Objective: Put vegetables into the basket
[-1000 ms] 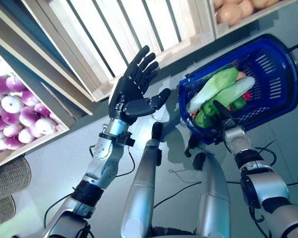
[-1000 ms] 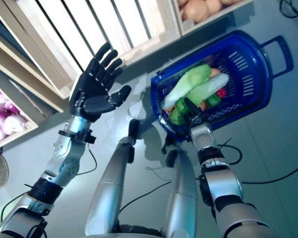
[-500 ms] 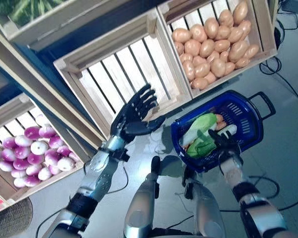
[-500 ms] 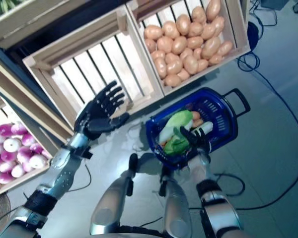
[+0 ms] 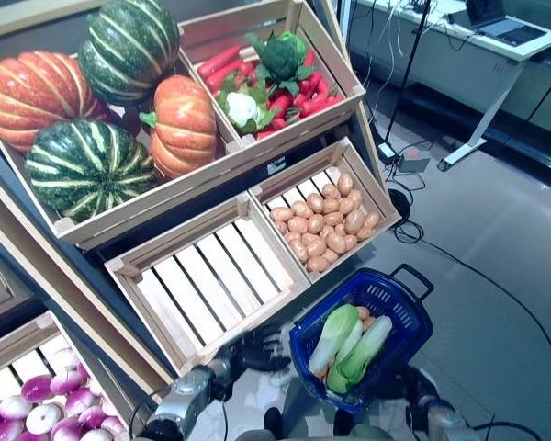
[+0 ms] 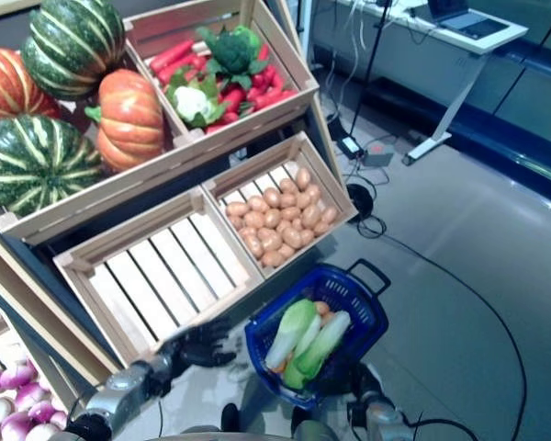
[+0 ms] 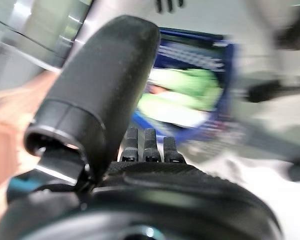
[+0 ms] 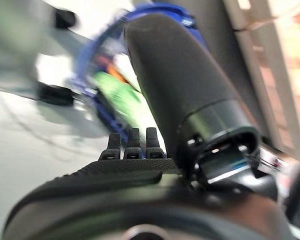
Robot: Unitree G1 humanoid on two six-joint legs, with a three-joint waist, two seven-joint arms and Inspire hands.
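Note:
The blue basket [image 5: 399,308] stands on the floor in front of the wooden stand. Pale green leafy cabbages [image 5: 347,338] and something orange [image 5: 364,318] lie in it. My left hand [image 5: 255,347] is open and empty, low beside the basket's left side, in front of a slatted crate; its straight fingers [image 7: 145,145] point toward the basket [image 7: 225,65]. My right hand [image 8: 140,172] is open and empty, with straight fingers, just short of the basket's near rim [image 8: 97,107].
The wooden stand [image 5: 37,266] with its crates rises behind the basket; the slatted crate [image 5: 211,276] is right behind my left hand. A white desk [image 5: 459,28] stands at the back right. Cables [image 5: 459,266] run across the grey floor on the right.
The camera has swung up and back, so the whole stand now shows and both hands sit low in the picture. Both hands stay open and empty by the basket.

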